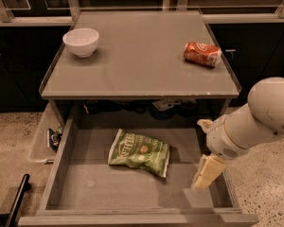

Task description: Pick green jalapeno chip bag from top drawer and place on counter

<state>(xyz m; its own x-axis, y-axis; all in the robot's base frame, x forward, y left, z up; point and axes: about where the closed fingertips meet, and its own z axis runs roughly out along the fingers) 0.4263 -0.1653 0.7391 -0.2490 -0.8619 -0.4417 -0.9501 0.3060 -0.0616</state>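
Observation:
The green jalapeno chip bag (139, 152) lies flat on the bottom of the open top drawer (85, 188), near its middle. The counter (142, 56) is above and behind the drawer. My gripper (206, 171) hangs over the right side of the drawer, to the right of the bag and apart from it, on a white arm that comes in from the right.
A white bowl (81, 41) stands at the counter's back left. An orange-red soda can (202, 54) lies on its side at the counter's right. A clear plastic bin (43, 137) sits left of the drawer. Dark cabinets stand behind.

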